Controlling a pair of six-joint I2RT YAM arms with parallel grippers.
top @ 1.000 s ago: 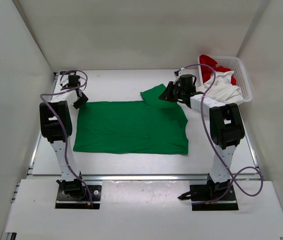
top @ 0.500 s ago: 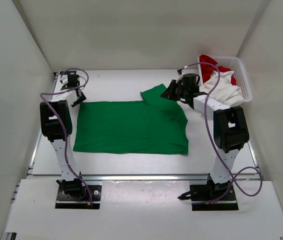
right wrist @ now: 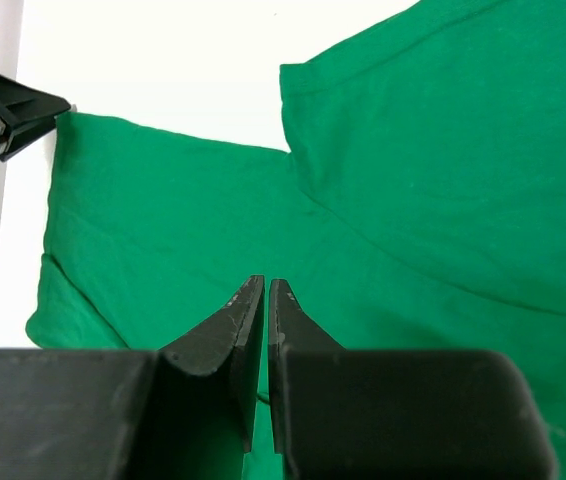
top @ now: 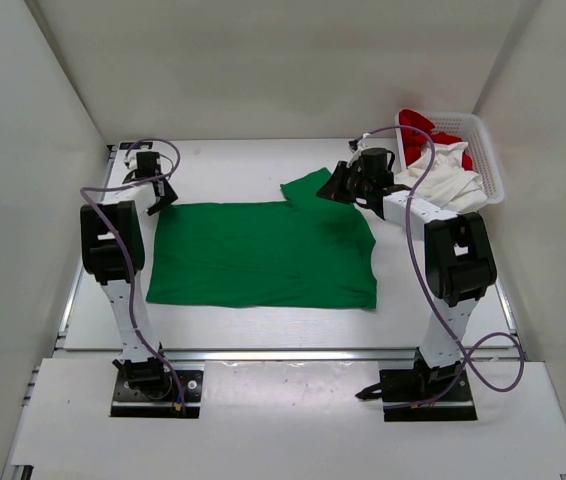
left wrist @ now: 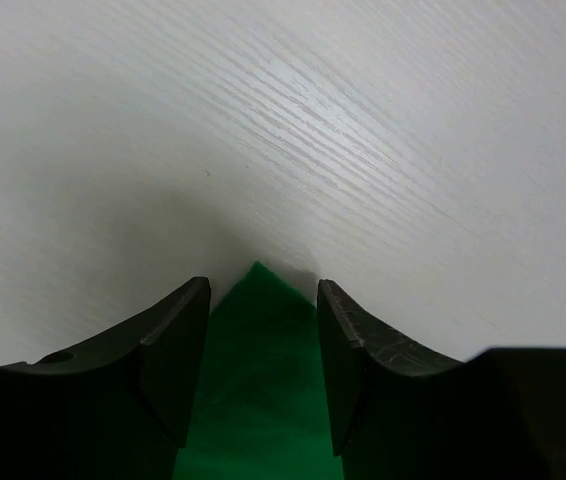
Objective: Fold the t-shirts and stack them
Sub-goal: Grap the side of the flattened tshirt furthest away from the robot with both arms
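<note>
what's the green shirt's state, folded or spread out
Partly folded: the green shirt lies flat, folded in half lengthwise, one sleeve sticking out.

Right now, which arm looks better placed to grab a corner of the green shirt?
Left, I'd judge. The left fingers are open, flanking the far corner of the green shirt. The right fingers are shut over the cloth near a sleeve.

White table (top: 233, 168) with flat green t-shirt (top: 263, 255), mesh basket (top: 492, 160)
</note>
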